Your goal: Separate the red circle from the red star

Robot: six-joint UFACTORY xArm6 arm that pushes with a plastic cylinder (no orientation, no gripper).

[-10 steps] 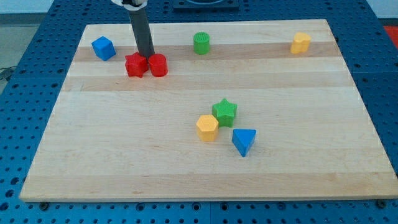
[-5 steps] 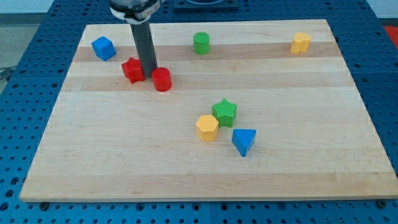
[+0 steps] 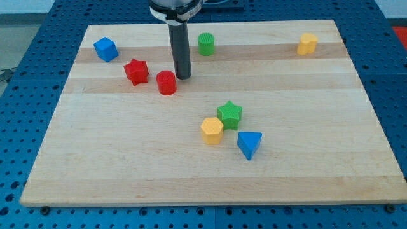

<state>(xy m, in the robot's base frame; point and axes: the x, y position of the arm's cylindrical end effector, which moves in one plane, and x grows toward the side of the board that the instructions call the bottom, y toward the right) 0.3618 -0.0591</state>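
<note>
Red circle (image 3: 166, 83) sits in the upper left of the frame, on the counter (image 3: 127, 152), with a narrow gap to the red star (image 3: 135, 71) at its upper left. My tip (image 3: 184, 77) stands just right of the red circle; contact cannot be confirmed. The arm carries no gripper, only a rod. Blue cube (image 3: 105, 49) lies farther left. Green cylinder (image 3: 206, 44) sits above the tip, at the view's top.
</note>
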